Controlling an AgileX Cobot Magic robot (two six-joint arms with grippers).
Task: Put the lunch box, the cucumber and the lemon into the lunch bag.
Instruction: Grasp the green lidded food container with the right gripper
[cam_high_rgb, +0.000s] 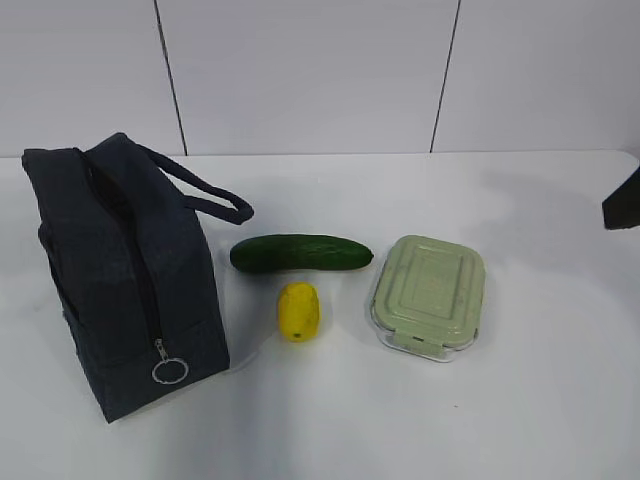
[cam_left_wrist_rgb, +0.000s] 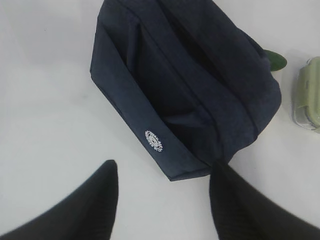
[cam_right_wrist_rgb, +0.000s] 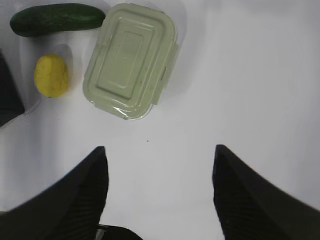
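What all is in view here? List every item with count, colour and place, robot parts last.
lunch bag: one, dark navy, left side of the table, zipper open, silver ring pull at the near end.
cucumber: one, dark green, lying just right of the bag.
lemon: one, yellow, in front of the cucumber.
lunch box: one, pale green lid on a clear base, right of the cucumber and lemon.
table: one, white, under everything.
wall: white panels, behind the table.
left gripper: one, black, open, above the table near the bag.
right gripper: one, black, open, above bare table near the lunch box.
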